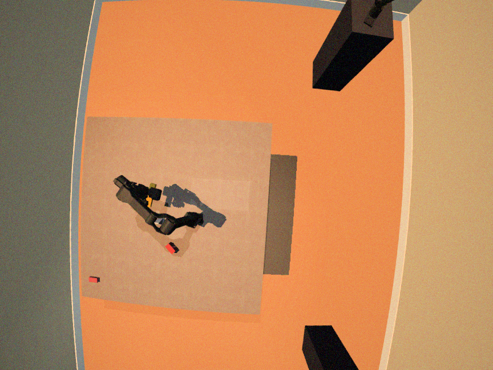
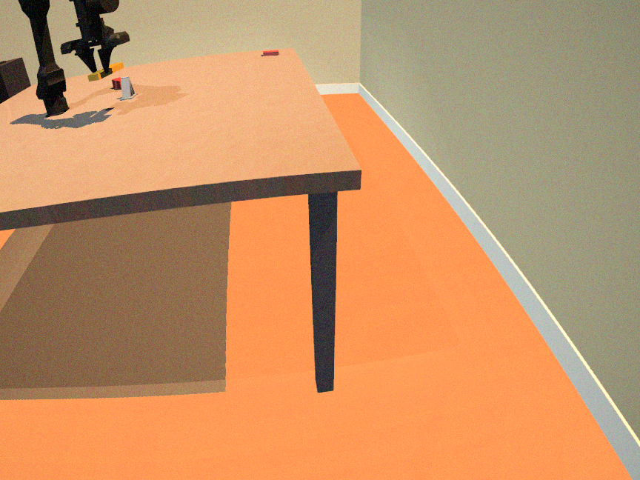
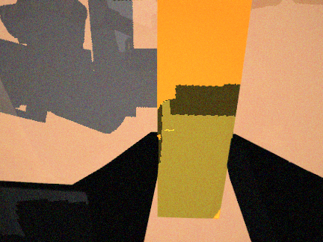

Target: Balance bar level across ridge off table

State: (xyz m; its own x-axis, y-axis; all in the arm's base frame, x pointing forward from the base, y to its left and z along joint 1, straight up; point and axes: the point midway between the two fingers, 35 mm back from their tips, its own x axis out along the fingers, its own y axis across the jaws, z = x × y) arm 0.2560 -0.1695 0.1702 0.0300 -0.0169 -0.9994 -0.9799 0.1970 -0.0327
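The yellow-orange bar is held in the air, above the table. My gripper is shut on it, one finger on each side, nearer its darker yellow end; the orange part reaches out beyond the fingers. In the top view the arm covers the fingers and part of the bar. The pale grey ridge stands upright on the table, apart from the bar; in the top view the arm mostly hides it. The ridge cannot be made out clearly in the wrist view.
A red block lies close to the ridge, behind it in the exterior view. Another red block lies near a far corner of the table. Dark tall boxes stand on the floor away from the table.
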